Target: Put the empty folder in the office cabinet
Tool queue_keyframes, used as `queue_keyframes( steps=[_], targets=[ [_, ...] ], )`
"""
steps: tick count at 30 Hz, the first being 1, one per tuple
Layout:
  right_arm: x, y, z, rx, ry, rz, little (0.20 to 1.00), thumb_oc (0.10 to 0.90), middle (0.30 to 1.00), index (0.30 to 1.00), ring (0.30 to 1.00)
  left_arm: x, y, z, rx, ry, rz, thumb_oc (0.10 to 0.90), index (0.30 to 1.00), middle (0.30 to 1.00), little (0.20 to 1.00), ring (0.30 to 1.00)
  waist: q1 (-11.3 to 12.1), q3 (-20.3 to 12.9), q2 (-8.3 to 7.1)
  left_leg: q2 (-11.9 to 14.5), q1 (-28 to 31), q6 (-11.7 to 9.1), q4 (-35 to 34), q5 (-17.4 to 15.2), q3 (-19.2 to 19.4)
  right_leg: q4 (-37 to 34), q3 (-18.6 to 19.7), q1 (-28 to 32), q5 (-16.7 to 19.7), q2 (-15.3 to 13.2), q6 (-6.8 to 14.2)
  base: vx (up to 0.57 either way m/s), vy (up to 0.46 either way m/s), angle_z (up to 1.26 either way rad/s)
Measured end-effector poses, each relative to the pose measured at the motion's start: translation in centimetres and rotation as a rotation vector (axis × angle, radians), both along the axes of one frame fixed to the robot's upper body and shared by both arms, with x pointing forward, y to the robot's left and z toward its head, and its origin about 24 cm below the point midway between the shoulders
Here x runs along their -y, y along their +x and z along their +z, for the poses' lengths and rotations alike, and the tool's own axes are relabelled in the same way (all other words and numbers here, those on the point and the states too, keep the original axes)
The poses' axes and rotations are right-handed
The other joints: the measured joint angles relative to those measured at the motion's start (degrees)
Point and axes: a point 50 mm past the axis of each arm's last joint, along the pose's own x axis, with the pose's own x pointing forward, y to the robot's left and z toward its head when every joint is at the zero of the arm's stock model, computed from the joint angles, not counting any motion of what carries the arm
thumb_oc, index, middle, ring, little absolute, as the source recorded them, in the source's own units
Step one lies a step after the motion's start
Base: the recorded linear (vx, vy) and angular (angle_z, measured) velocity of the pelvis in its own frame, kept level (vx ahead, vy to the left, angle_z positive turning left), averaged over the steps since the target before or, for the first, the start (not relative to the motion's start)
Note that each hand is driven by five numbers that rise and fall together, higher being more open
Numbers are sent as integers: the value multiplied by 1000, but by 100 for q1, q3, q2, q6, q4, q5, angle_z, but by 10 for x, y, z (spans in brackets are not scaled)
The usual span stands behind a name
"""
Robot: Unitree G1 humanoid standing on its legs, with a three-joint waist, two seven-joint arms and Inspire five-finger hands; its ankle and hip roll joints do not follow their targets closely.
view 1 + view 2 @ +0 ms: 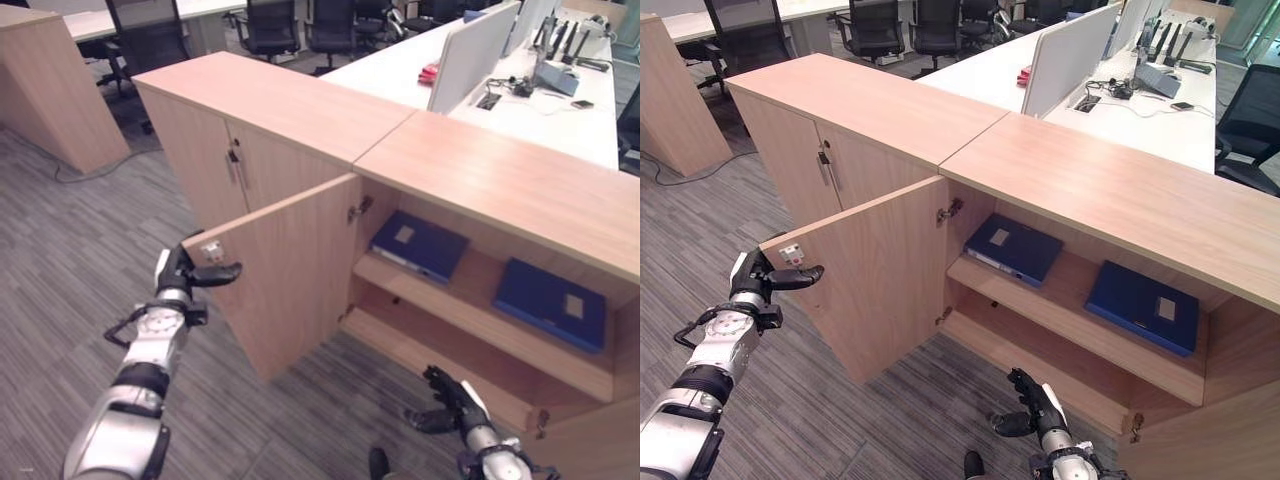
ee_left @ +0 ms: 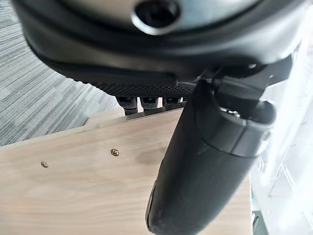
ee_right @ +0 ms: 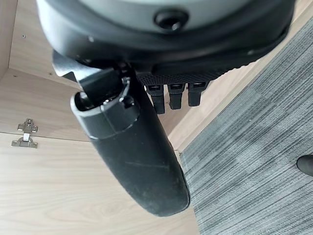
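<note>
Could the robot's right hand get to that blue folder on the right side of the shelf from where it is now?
Probably yes. The right hand hangs low before the open cabinet, holding nothing, and nothing stands between it and the blue folder on the shelf above. The left hand is at the edge of the open door.

The left hand's point(image 1: 178, 272) fingers were hidden behind the door's point(image 1: 290, 270) top corner at left of frame. The cabinet point(image 1: 520, 190) was cut off by the right edge. The right hand point(image 1: 450, 402) was cut at the bottom edge. Desk items point(image 1: 555, 60) at upper right were too small to tell.
</note>
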Motion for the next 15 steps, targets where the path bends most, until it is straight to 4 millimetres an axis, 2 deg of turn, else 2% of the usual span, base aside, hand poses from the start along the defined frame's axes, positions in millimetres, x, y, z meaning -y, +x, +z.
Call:
queue_keyframes(
  steps=[3,5,6,9,11,13,15],
  targets=[
    [0,-2,-1,-3,6,-12,900,800,900,900,900,20,-17,-15,16,-48,-58,800,900,900,900,900,103,40,20,1,10,6,0,-4,-87,2,-60,51,0,-5,0,13,-9,9],
    [-1,-6,-3,-15,11,-28,900,800,900,900,900,41,-35,-24,54,-94,-129,800,900,900,900,900,191,73,44,-3,16,15,1,-11,-117,29,-139,92,17,-5,-23,17,-6,15],
    [-2,-5,-3,-13,16,-29,900,800,900,900,900,63,-56,-33,66,-161,-194,800,900,900,900,900,345,135,79,-13,35,22,2,-15,-150,40,-189,138,17,-16,-23,18,-10,17],
    [-6,0,-2,2,31,-35,900,800,900,900,900,95,-82,-40,50,-215,-356,800,900,900,900,900,509,199,123,-42,51,29,1,-19,-258,39,-299,209,-1,-37,-18,2,-7,18],
    [-11,5,1,26,54,-54,900,800,900,900,900,109,-100,-37,52,-254,-450,800,900,900,900,900,526,246,134,-54,55,38,1,-28,-265,0,-313,203,-42,-81,18,5,-12,5],
    [-12,5,0,27,61,-63,900,800,900,900,900,121,-104,-36,41,-277,-540,800,900,900,900,900,607,271,162,-68,63,37,0,-34,-315,1,-336,239,-80,-108,25,-9,-20,6],
    [-11,-1,-4,2,66,-90,900,800,900,900,900,140,-113,-19,95,-395,-689,800,900,900,900,900,614,282,180,-66,72,42,0,-28,-404,1,-412,290,-95,-108,13,-33,-23,12]
  ],
)
